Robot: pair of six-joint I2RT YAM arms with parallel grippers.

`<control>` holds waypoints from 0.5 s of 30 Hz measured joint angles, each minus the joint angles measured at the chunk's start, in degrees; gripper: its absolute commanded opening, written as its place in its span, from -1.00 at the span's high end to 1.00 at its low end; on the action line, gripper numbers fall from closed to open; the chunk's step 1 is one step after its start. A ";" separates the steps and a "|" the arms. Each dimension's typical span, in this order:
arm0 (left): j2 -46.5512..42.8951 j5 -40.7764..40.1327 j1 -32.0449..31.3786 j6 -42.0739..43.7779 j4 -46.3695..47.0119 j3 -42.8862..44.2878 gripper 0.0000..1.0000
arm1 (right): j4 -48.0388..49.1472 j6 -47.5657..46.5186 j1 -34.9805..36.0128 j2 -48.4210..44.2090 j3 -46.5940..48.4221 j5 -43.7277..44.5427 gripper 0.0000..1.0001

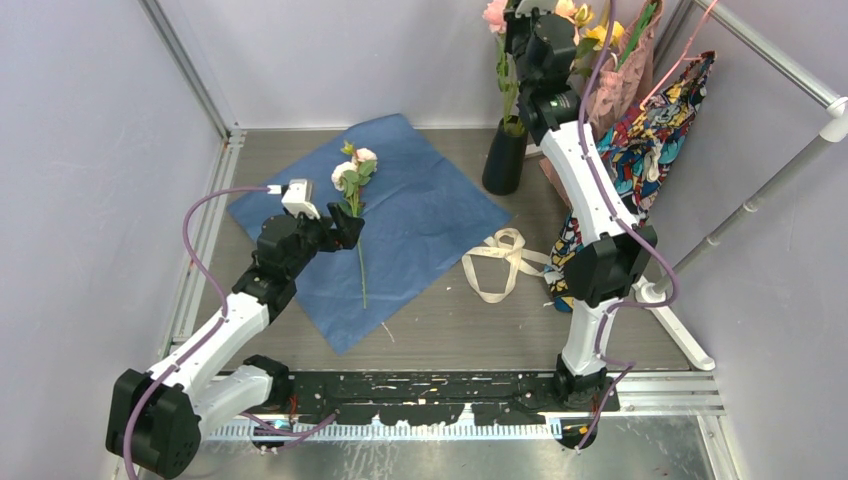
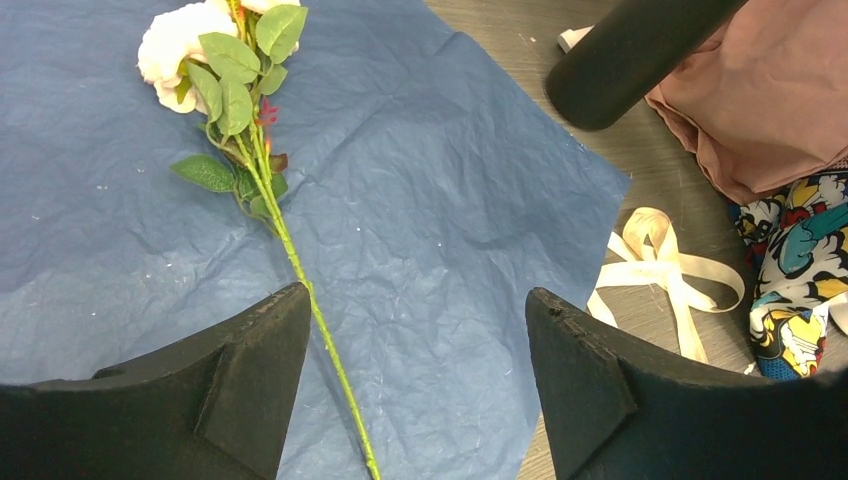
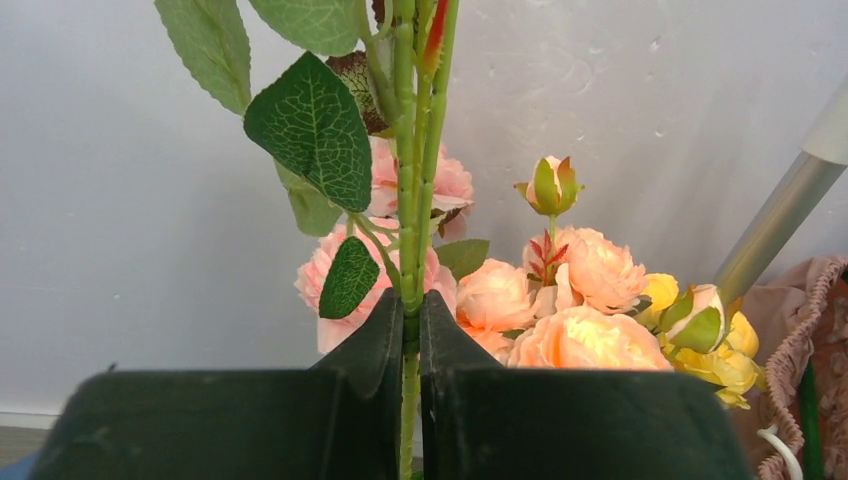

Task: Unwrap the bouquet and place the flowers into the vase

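Note:
The bouquet is undone: its blue paper (image 1: pixel 420 225) (image 2: pixel 450 200) lies flat on the table. One of the flowers (image 1: pixel 352 172) (image 2: pixel 225 90), pale blooms on a thin green stem, lies on the paper. My left gripper (image 1: pixel 336 228) (image 2: pixel 415 300) hovers open over that stem, which passes just inside the left fingertip (image 2: pixel 285 310). The black vase (image 1: pixel 505 155) (image 2: pixel 630 55) stands at the back. High above it my right gripper (image 1: pixel 522 20) (image 3: pixel 411 305) is shut on green flower stems (image 3: pixel 412 200), a pink bloom (image 1: pixel 495 15) at the top.
A cream ribbon (image 1: pixel 500 262) (image 2: pixel 650 265) lies loose right of the paper. A colourful printed bag (image 1: pixel 640 150) and a pink fabric bag (image 1: pixel 625 85) holding peach and yellow flowers (image 3: pixel 590 310) stand at the back right. A metal frame leg (image 1: pixel 690 340) crosses the right side.

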 measured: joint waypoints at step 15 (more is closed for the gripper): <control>-0.74 -0.83 0.00 0.07 -0.55 -0.66 -0.57 | 2.62 3.98 -3.13 1.29 -13.07 -1.42 0.98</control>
